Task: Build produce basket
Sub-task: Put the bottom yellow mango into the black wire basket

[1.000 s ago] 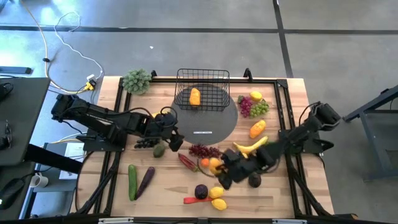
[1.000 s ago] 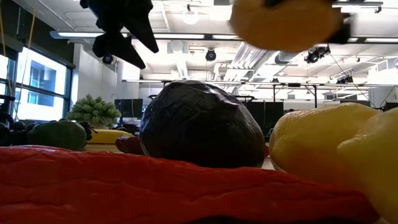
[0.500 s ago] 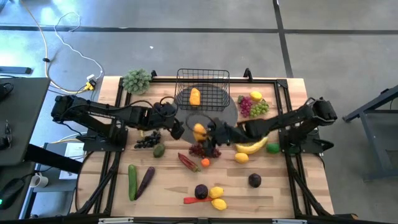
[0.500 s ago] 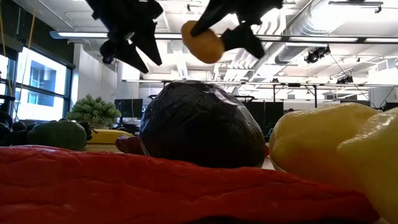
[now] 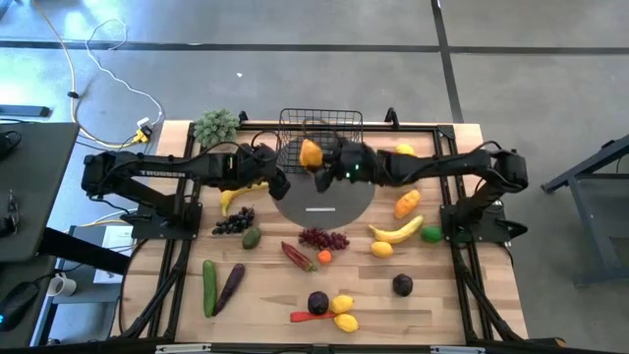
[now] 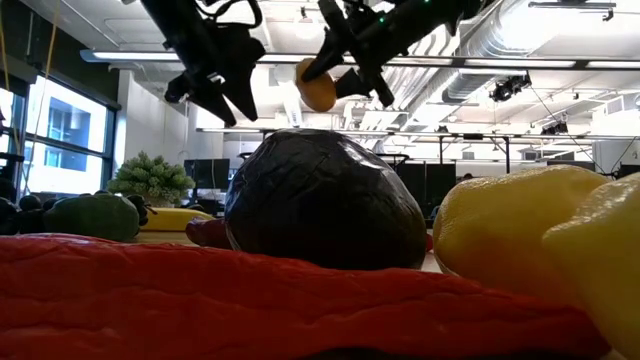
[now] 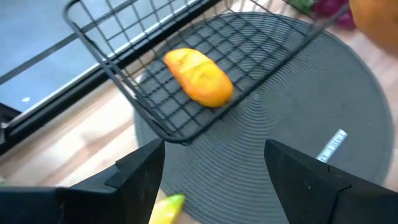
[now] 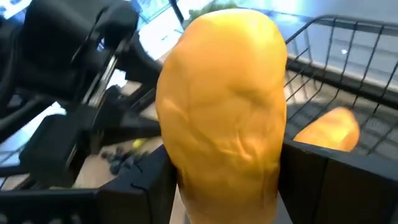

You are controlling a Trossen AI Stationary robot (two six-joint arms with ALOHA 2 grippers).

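Now the big black wire basket (image 5: 320, 138) sits at the far middle of the table on a grey round mat (image 5: 324, 192), with one orange fruit (image 7: 199, 77) already inside. From the right, the right gripper (image 5: 327, 165) pinches another orange fruit (image 8: 222, 102) at the basket's near edge. From the left, the left gripper (image 7: 214, 177) hangs spread with nothing in it. Both grippers are close, so they might bump, or the fruit might hit the rim and roll off. No writing can be read

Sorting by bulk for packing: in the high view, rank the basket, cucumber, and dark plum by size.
1. Basket
2. Cucumber
3. Dark plum

Seen from straight above, so nearness matters little.
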